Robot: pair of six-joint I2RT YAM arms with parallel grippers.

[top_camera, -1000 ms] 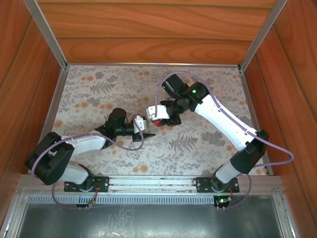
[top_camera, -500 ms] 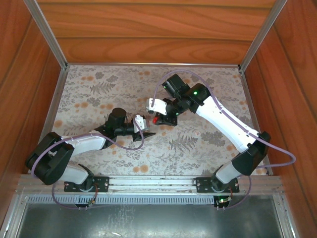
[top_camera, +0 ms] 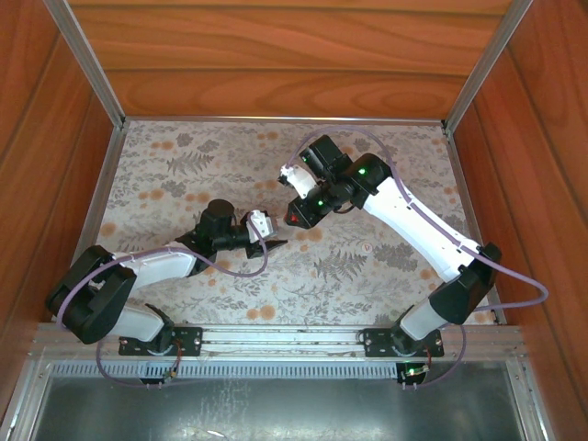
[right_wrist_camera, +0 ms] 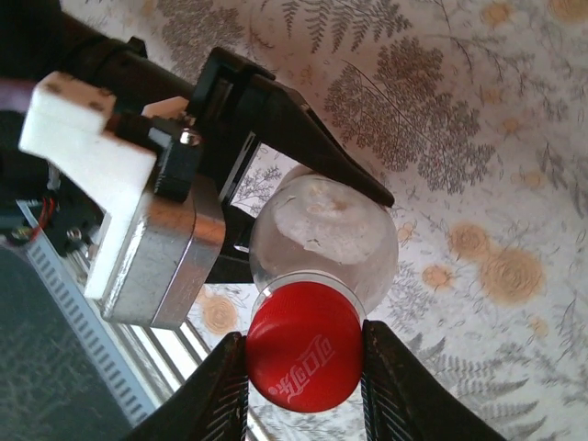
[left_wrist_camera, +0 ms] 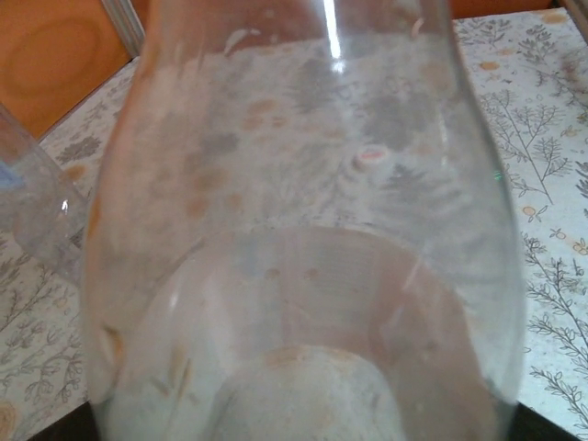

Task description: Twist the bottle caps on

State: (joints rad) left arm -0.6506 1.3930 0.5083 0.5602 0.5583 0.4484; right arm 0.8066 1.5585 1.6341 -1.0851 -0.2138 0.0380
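Note:
A clear bottle [right_wrist_camera: 323, 241] stands upright over the patterned cloth, and up close it is all glassy wall [left_wrist_camera: 303, 230]. The black fingers [right_wrist_camera: 303, 129] of my left gripper [top_camera: 274, 243] are shut on its body. A red cap [right_wrist_camera: 303, 347] with white lettering sits on the bottle's neck. My right gripper [right_wrist_camera: 303, 354] is shut on it, one finger pressed on each side. From above, the red cap [top_camera: 292, 218] shows under the right gripper [top_camera: 295, 216], just right of the left gripper's tips. A small pale round cap [top_camera: 367, 246] lies on the cloth, also visible through the bottle [left_wrist_camera: 372, 156].
Wooden walls [top_camera: 276, 64] enclose the floral cloth [top_camera: 184, 165] at the back and on both sides. A metal rail [top_camera: 276, 340] with the arm bases runs along the near edge. Open cloth lies behind and to the left of the grippers.
The right wrist has turned around the red cap; its white camera mount swung from the left of the gripper up toward the back. The left arm and bottle have stayed put.

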